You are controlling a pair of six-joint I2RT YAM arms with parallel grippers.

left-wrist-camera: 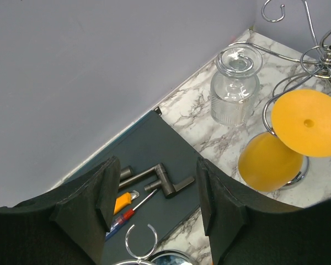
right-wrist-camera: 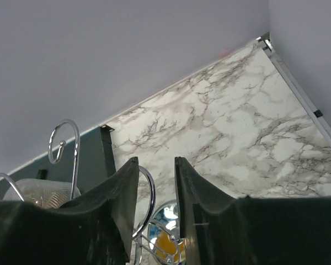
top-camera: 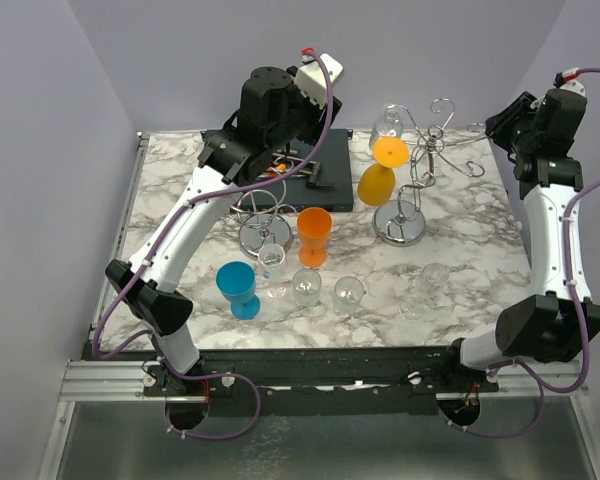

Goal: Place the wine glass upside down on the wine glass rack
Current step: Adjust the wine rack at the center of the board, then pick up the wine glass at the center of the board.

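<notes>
The left hand [left-wrist-camera: 157, 176] is on the left, up in the air over the dark flat mat [top-camera: 325, 185] at the far side of the white marble surface [top-camera: 480, 250]. Its two fingers are spread wide and nothing is between them. Under its arm I can see part of a silver wire stand [top-camera: 260, 215]. On the near left stands a blue plastic goblet [top-camera: 238, 288]. Next come an orange plastic cup [top-camera: 315, 235] and a few small clear glasses [top-camera: 306, 287]. All of these stand the right way up on the surface.

A bit right of the middle is the silver wire wine glass rack [top-camera: 400, 228]. A yellow wine glass [top-camera: 380, 172] hangs on it upside down. Its round foot is on top, caught in a wire arm, and its bowl points down. A clear ribbed glass [top-camera: 388, 125] hangs upside down just behind it, on the far side. So I think the job is done for the yellow glass, because no hand is touching it. I cannot tell if the glasses on the surface are meant to go up too.

The yellow glass is to the right of the left hand and lower down, well apart from it.

The right hand [right-wrist-camera: 156, 165] is high up at the far right. Its fingers are close together with a thin gap, and nothing is in the gap. The rack is below it and to its left, near but not touching. The yellow glass hangs on the rack's left side, away from this hand.
</notes>
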